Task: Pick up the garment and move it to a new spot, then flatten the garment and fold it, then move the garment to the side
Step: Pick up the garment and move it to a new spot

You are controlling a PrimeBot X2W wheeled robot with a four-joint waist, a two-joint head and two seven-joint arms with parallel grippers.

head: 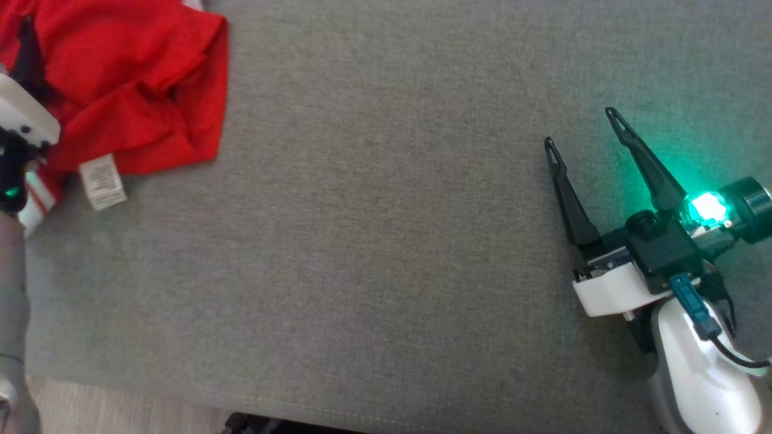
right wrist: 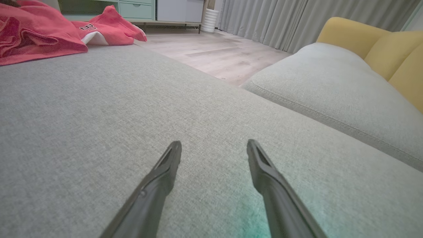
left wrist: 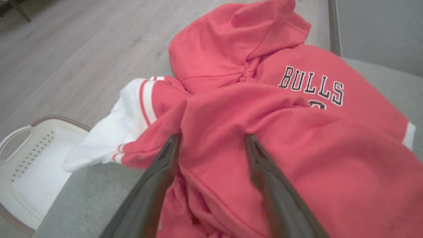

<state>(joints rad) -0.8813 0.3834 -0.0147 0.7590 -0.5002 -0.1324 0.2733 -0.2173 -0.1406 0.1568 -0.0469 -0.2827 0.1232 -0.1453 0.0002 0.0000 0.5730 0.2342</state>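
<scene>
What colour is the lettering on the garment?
The lettering is black, outlined white, on the red garment; left wrist view shows it best.

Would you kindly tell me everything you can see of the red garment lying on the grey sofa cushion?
The red garment is a soft, fleecy-looking top with a hood, black BULLS lettering and white sleeve fabric with red stripes. A white care label sticks out at its near edge. It lies crumpled and unfolded at the far left of the grey cushion, one sleeve reaching the cushion's edge. The open left gripper straddles a raised fold, seemingly touching it; nothing is gripped yet.
</scene>
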